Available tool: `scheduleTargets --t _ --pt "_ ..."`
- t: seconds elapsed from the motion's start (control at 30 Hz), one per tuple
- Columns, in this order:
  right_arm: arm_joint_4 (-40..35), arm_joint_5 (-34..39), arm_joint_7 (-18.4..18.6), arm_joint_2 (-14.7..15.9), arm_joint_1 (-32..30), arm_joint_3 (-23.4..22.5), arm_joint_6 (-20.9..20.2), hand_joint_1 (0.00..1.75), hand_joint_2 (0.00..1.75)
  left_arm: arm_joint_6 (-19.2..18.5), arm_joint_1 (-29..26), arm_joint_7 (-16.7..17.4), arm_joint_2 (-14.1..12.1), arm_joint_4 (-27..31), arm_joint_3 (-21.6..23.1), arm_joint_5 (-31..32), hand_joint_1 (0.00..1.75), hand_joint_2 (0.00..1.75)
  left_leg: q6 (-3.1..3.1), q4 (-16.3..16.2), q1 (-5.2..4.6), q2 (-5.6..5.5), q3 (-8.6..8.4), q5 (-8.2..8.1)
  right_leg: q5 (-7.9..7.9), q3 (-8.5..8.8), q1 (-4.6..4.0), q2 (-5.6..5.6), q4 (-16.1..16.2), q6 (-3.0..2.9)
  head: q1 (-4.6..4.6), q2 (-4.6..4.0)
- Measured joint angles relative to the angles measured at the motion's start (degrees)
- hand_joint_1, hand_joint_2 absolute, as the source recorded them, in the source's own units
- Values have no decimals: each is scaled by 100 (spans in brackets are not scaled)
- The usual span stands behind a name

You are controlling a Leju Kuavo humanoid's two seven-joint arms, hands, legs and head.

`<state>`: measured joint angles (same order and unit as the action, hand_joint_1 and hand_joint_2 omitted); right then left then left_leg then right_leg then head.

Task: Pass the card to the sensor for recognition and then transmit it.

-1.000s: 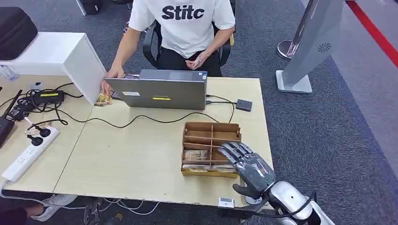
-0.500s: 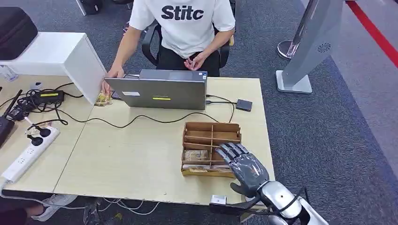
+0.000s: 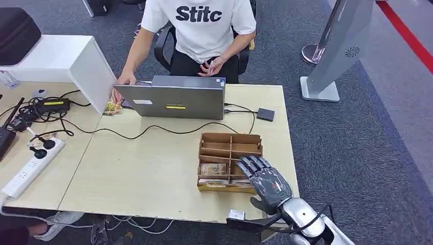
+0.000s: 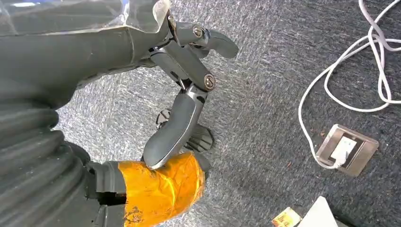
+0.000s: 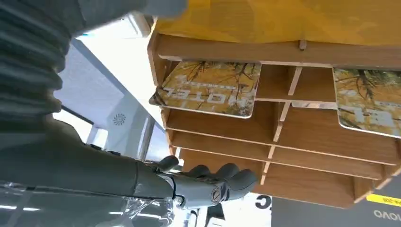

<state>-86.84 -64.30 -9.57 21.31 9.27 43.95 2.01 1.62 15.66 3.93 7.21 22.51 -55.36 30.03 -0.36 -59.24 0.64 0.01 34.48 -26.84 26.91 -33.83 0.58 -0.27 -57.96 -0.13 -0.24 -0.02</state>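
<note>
Since the earlier frames, the right hand [image 3: 268,182] is seen drawn slightly nearer the table's [image 3: 143,168] front edge and a little leftward, with its fingers still spread over the near right corner of the wooden organizer [image 3: 230,162]. Nothing is held by it; the fingers are apart and extended toward the far side.

Left hand [image 4: 187,90]: recorded in the left wrist view hanging above grey carpet, fingers loosely apart, nothing gripped. A white cable [image 4: 340,85] and a floor socket [image 4: 346,149] are noted on the carpet beyond it.

Organizer: a brown divided tray, placed near the table's right front. Two cards are held in its near compartments. Left card [image 3: 213,169]: tilted, long axis across the table, left to right. Right card [image 5: 208,89]: largely hidden beneath the fingers in the head view; in the right wrist view it is seen tilted, propped on a divider, printed lettering legible as "HOTEL" though inverted. The other card [image 5: 369,101] is cut off at that picture's edge.

Farther back: a black cable [image 3: 153,130] is run across the tabletop; a small dark sensor [image 3: 265,114] is set near the right edge; a grey laptop [image 3: 173,97] is placed at the far edge. A seated person [image 3: 199,30] is recorded behind it, one hand beside the laptop; the face is out of frame.
</note>
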Motion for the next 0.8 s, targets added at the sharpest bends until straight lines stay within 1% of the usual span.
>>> scheduleTargets --t 0.23,0.53,0.6,0.7,0.8 --pt "46 -61 -22 -44 -1 -7 57 175 175 2 3 0 -2 -2 0 17 0 175 0 0 0 0 0 0 0 0 0 0 0 0 0 0" --pt "-20 13 -280 -50 -3 -17 188 175 175 0 5 11 -4 -2 0 35 0 175 0 0 0 0 -1 0 0 0 0 0 0 0 2 0" --pt "-79 61 -339 -50 -11 -24 238 175 175 0 5 11 -9 -2 0 35 0 175 0 0 0 0 0 0 0 0 0 0 0 0 0 0" --pt "-292 81 -400 -52 -8 -107 417 175 175 -20 5 11 -17 -2 0 35 0 175 0 0 0 0 0 0 0 0 0 0 0 0 0 0" --pt "-483 105 -402 -52 -2 -173 413 175 175 -20 5 11 -17 -2 -2 35 0 175 0 0 0 0 0 0 0 0 0 0 0 0 2 0"
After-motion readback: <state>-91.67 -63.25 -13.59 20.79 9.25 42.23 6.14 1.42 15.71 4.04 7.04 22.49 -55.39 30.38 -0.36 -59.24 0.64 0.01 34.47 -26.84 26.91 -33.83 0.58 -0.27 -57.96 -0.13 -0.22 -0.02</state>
